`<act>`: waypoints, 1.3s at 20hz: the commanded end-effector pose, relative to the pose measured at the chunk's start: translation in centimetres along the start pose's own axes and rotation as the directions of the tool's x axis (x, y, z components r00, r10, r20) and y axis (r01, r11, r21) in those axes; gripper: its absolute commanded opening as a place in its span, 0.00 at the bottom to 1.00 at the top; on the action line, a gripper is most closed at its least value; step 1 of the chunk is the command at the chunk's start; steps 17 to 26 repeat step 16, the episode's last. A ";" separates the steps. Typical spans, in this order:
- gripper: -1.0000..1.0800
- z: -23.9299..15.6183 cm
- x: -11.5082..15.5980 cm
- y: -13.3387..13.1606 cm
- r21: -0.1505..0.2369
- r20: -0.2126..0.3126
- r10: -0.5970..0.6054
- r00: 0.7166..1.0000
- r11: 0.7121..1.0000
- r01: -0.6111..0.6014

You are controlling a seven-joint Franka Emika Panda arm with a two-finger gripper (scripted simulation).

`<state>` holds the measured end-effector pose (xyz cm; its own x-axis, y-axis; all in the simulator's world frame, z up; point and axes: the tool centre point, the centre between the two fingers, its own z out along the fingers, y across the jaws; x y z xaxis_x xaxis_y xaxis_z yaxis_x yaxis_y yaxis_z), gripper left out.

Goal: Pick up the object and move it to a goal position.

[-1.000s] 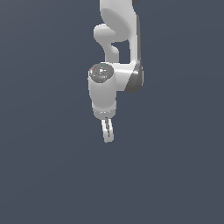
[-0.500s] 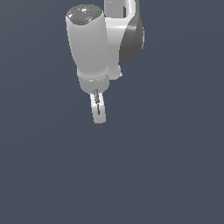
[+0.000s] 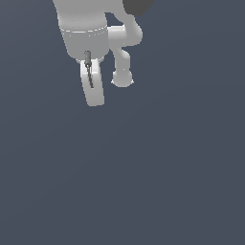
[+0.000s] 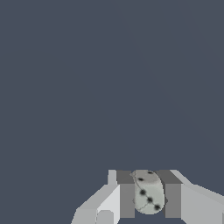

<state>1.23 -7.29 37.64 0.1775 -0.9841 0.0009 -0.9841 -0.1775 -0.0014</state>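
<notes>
The tool [image 4: 148, 194] is clamped on the object [image 4: 149, 192], a pale grey lump with dark spots that sits between the two finger pads [image 4: 127, 199]. All around is flat dark blue-grey. In the exterior view the arm [image 3: 86, 28] hangs fingers downward.

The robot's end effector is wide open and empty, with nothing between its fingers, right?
Not quite. The end effector isn't empty: the wrist view shows its fingers closed on a small pale grey object with dark spots, held between the pads. In the exterior view the object can't be made out.
</notes>
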 end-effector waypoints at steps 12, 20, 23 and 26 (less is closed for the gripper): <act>0.00 -6.5 1.1 0.1 -0.001 0.001 -0.003 1.000 1.000 0.003; 0.00 -6.8 1.2 0.0 -0.001 0.001 -0.003 1.000 1.000 0.003; 0.00 -6.8 1.2 0.0 -0.001 0.001 -0.003 1.000 1.000 0.003; 0.00 -6.8 1.2 0.0 -0.001 0.001 -0.003 1.000 1.000 0.003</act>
